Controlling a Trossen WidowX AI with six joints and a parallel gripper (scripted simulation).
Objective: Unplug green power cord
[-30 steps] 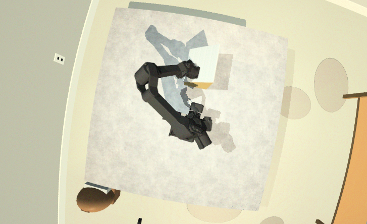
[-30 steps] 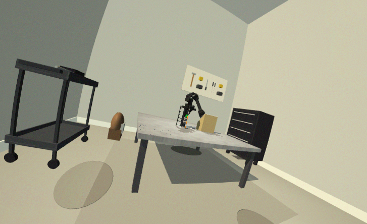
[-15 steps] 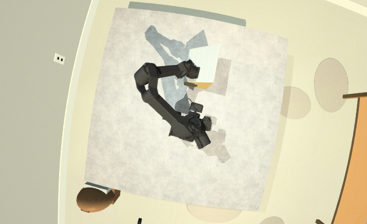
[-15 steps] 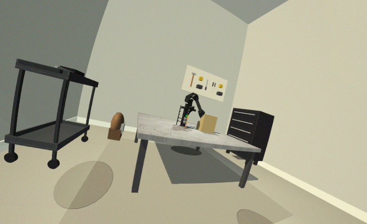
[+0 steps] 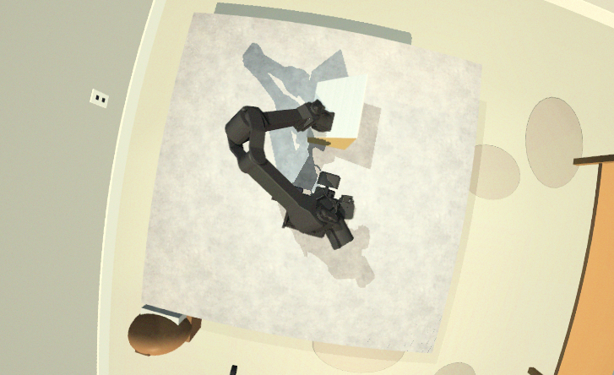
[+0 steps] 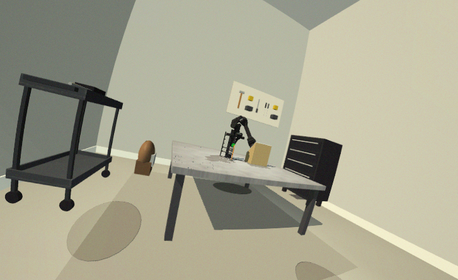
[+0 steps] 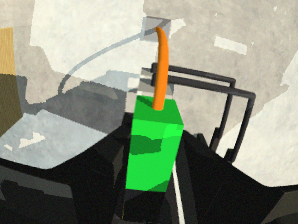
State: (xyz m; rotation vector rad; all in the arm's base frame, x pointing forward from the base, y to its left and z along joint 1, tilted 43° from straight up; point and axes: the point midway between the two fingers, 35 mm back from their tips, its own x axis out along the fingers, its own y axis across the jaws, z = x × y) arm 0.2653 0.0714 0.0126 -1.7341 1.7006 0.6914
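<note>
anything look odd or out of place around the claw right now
One oddity: the green plug, gripped in the claw, has an orange cord rather than a green one. It hangs over the table. Nothing looks spilled or damaged.

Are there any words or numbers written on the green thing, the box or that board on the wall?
None can be read.
Green plug in the claw: plain, no writing.
Box: plain.
Wall board: only tools, no letters.

Matt green plastic plug (image 7: 154,144), smooth orange cord (image 7: 161,70), mottled stone-like table top (image 5: 234,260).
</note>
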